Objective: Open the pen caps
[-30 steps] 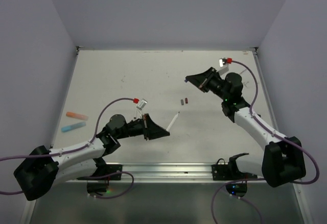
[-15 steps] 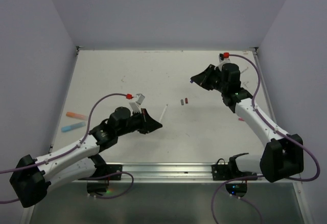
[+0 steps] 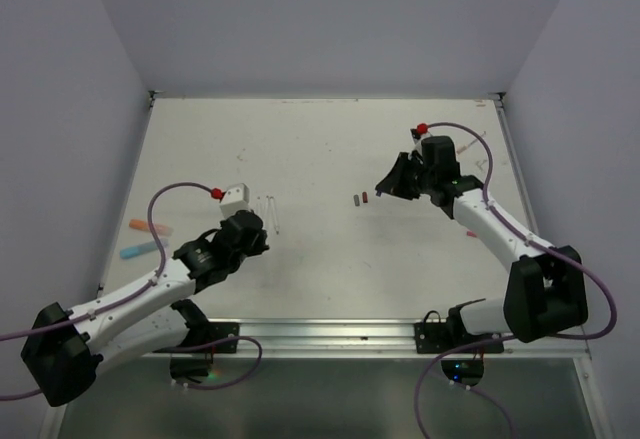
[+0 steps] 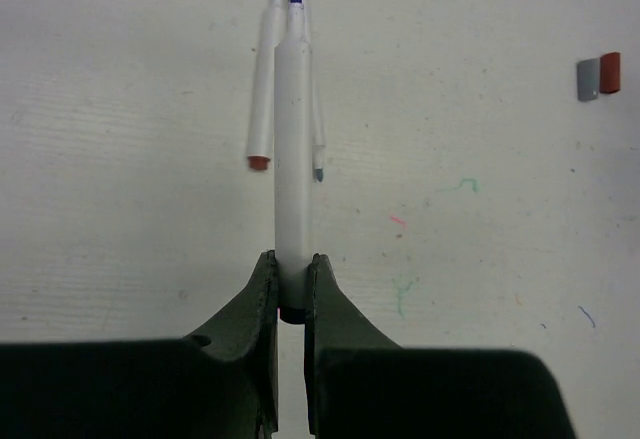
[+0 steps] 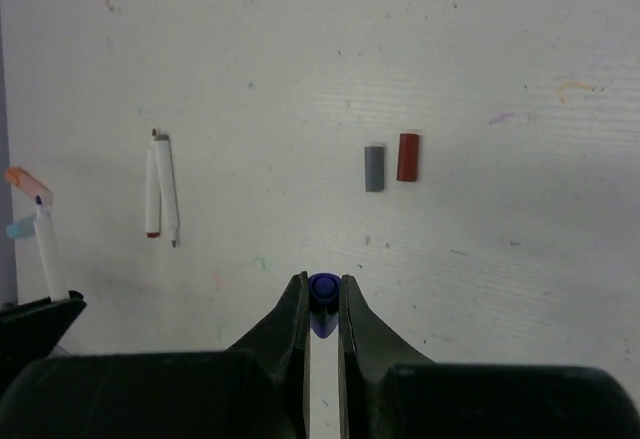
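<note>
Pen caps, three of them, are at the right-of-centre part of the pale, ink-flecked tabletop (image 3: 300,139), one in my grip and two lying loose. My right gripper (image 5: 321,281) is clamped on the small purple plastic cap (image 5: 322,292). I see it nearly end-on, with its long axis running along my fingers. My left gripper (image 4: 291,259), over the left half of the tabletop, is closed on the tail of a long white pen barrel (image 4: 293,159). Its bare blue-purple tip points away from my fingers toward the far edge. Near the left edge lie a thick salmon marker (image 3: 150,226) and a pale blue marker (image 3: 143,249), well apart from the caps. Two thin white pens (image 4: 262,79) lie on the tabletop either side of my held barrel, roughly parallel to it. The short grey plastic cap (image 5: 374,168) and the dark red plastic cap (image 5: 408,156) lie just beside each other ahead of my right fingers. Their long axes are parallel, running from near edge to far edge.
</note>
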### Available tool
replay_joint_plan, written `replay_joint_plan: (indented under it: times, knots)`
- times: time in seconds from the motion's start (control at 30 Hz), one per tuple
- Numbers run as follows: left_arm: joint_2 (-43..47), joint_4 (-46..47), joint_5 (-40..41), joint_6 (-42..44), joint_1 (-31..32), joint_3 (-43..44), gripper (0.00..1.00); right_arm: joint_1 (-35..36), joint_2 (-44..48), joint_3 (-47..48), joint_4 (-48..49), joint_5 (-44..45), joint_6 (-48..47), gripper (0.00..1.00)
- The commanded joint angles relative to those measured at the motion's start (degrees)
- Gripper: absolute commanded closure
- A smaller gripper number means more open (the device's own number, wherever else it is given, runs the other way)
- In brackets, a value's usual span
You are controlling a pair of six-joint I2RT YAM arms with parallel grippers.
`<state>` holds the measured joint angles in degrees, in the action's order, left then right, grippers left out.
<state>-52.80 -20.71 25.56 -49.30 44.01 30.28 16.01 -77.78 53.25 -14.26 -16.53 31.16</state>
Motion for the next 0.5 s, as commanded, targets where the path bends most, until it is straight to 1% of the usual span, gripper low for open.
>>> replay_joint_plan:
  times: [0.0,0.07,0.1,0.2,0.23,0.27,0.33,0.47]
  knots:
    - [1.6,-0.7,9.1,-1.6,-1.4,-1.5,1.00,0.2,-0.8,-1.6,1.0,-2.0,-2.4,1.00]
    - [0.9,0.7,7.5,-0.5,-3.1,-2.5,1.00,0.2,-1.5,-2.1,1.1,-1.6,-2.7,1.00]
    - [-0.2,1.7,6.3,1.3,-5.5,-2.8,1.00,0.1,-1.7,-2.2,1.3,-1.5,-2.9,1.00]
    - [-3.2,6.0,0.7,5.2,-9.7,-3.4,1.00,0.1,-2.8,-2.4,1.3,-1.1,-3.0,1.00]
    - [-4.1,8.6,-0.6,6.2,-11.6,-3.4,1.00,0.1,-3.1,-2.3,1.3,-0.9,-3.0,1.00]
    - [-6.6,9.7,-3.6,8.2,-12.4,-2.9,1.00,0.0,-3.7,-2.1,1.4,-0.7,-3.2,1.00]
    - [-9.5,10.9,-5.3,9.3,-14.2,-1.5,1.00,-0.1,-4.3,-1.8,1.1,-0.5,-3.4,1.00]
    - [-15.9,13.1,-8.7,12.4,-15.3,0.7,1.00,-0.5,-5.5,-1.5,1.1,-1.5,-4.2,1.00]
